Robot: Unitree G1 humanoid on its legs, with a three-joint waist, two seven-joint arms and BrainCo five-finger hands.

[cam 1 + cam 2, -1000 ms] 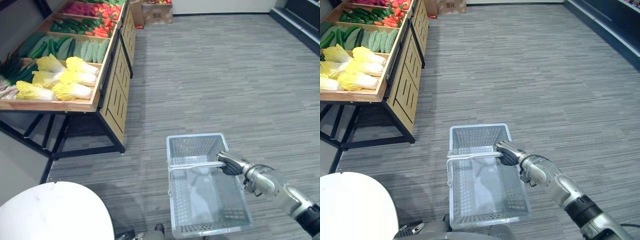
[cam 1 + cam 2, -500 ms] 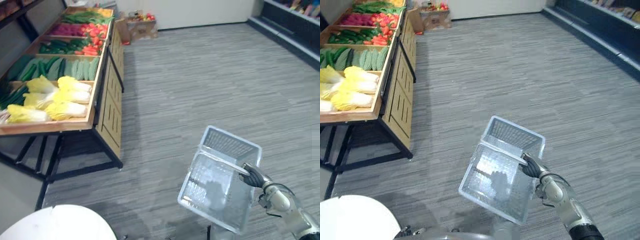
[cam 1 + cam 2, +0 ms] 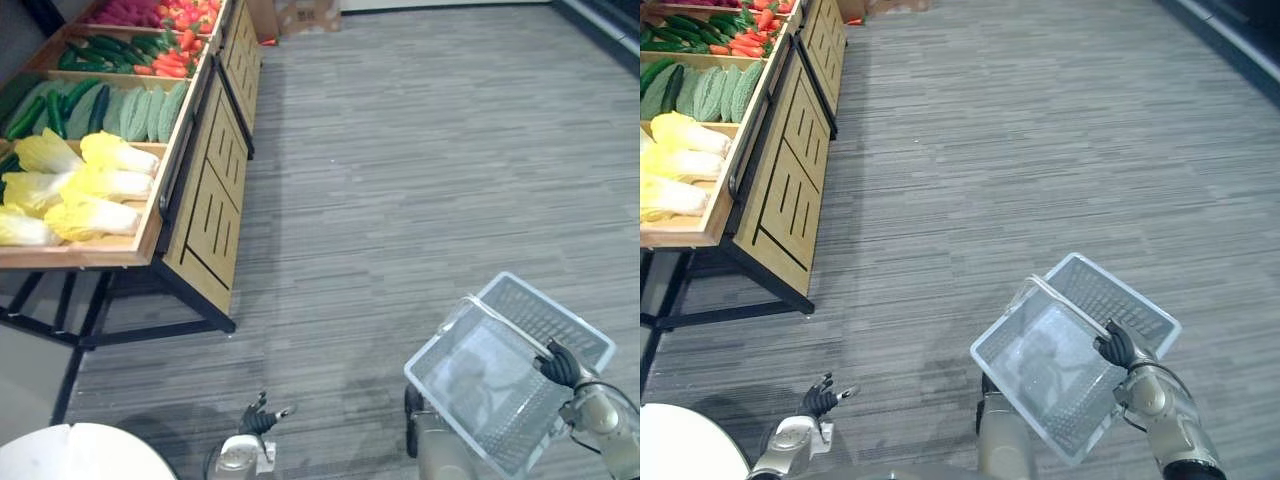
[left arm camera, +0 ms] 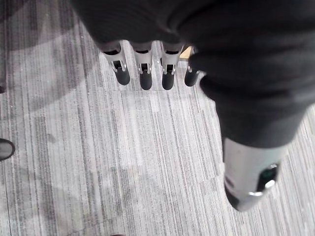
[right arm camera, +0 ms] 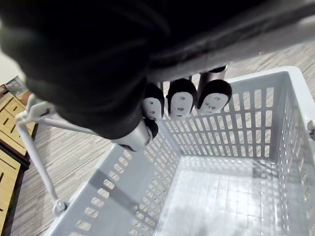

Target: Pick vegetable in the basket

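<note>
- Two hands are in your views. The right hand (image 3: 558, 366) has its fingers curled round the handle (image 3: 505, 322) of the grey plastic basket (image 3: 480, 390).
- The basket hangs tilted from that hand, its open top turned up toward the hand.
- Your left hand (image 3: 258, 417) sits low over the grey carpet (image 3: 400, 180), fingers (image 4: 142, 73) straight and loosely spread.
- The vegetables lie on the wooden display stand (image 3: 205, 210), ahead of the left hand and well apart from both hands. The napa cabbages (image 3: 90, 185) are nearest, with the bitter gourds (image 3: 140, 108) beyond them.
</note>
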